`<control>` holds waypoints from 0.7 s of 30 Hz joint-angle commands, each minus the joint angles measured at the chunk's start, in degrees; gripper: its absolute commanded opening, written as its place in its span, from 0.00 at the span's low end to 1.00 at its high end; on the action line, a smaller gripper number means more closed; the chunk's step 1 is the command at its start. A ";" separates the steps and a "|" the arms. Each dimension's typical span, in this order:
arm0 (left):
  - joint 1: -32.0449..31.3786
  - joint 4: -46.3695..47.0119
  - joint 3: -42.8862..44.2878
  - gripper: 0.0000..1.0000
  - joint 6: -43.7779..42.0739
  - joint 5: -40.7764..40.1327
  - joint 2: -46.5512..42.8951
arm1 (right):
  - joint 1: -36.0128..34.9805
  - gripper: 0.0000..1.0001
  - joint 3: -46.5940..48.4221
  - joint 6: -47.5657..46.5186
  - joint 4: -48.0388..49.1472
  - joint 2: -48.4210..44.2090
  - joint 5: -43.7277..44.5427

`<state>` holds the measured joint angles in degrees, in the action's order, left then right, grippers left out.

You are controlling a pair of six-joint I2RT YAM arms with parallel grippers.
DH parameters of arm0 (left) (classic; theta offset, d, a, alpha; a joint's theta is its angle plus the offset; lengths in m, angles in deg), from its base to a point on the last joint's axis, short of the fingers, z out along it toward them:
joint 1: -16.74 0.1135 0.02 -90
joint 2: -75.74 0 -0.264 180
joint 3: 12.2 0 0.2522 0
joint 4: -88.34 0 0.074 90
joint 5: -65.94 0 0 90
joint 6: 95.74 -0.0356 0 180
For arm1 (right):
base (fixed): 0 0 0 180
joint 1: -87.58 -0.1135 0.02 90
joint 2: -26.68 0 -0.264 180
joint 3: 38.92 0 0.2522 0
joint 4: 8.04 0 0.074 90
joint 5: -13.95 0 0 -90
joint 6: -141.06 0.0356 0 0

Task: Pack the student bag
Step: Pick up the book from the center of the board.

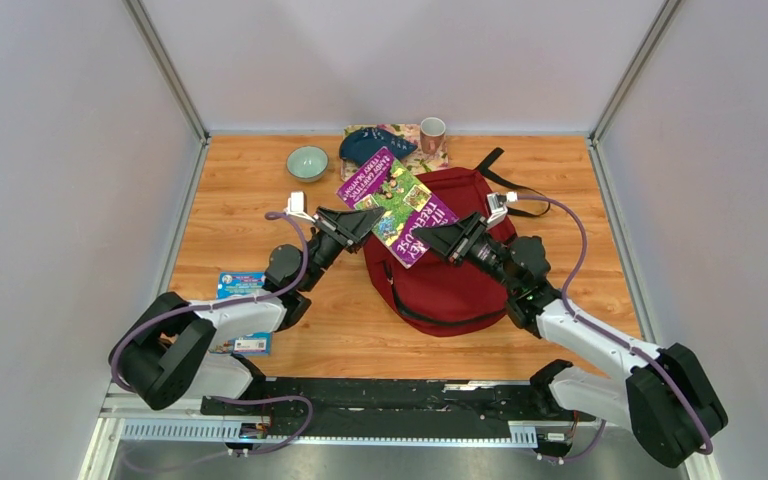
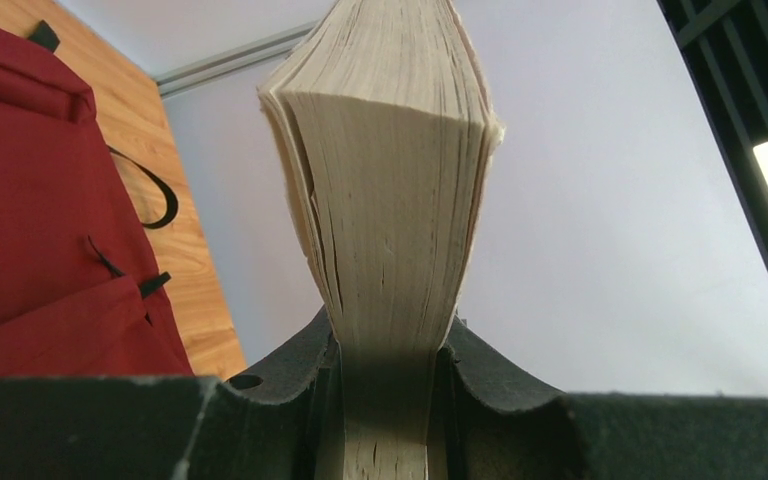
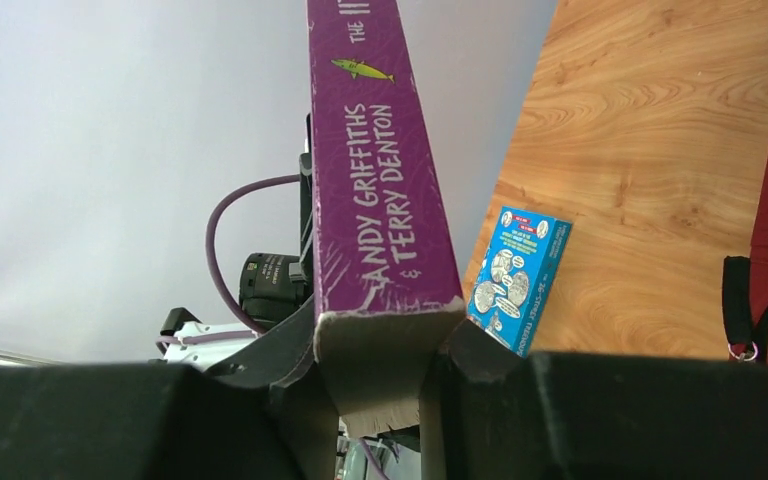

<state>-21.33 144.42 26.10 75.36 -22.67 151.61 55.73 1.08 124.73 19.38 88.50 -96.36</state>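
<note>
Both arms reach inward from their bases, forearms low, wrists roughly level, and I see the grippers facing each other. The left gripper clamps the paperback book at its page edge. The right gripper clamps its spine.

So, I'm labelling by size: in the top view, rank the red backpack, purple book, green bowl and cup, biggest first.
red backpack
purple book
green bowl
cup
The book is held up nearer the camera, which enlarges it without changing its rank.
</note>
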 commanded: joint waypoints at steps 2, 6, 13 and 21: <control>-0.70 10.58 2.62 0.16 1.17 5.72 1.29 | -0.31 0.00 1.80 -1.85 2.15 -2.32 1.68; -0.52 5.95 4.38 0.51 -2.43 12.47 1.64 | -0.31 0.00 2.59 -7.03 -6.36 -8.10 5.10; -0.52 -34.18 15.96 0.74 -24.38 23.91 -1.08 | -0.14 0.00 9.17 -18.82 -43.06 -27.87 27.83; -6.40 -75.43 37.15 0.76 -57.61 19.81 5.85 | -0.14 0.00 15.32 -26.73 -66.04 -44.16 50.72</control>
<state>-24.00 91.55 58.05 36.67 -1.73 153.95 55.60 9.50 104.01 -37.51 46.56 -59.32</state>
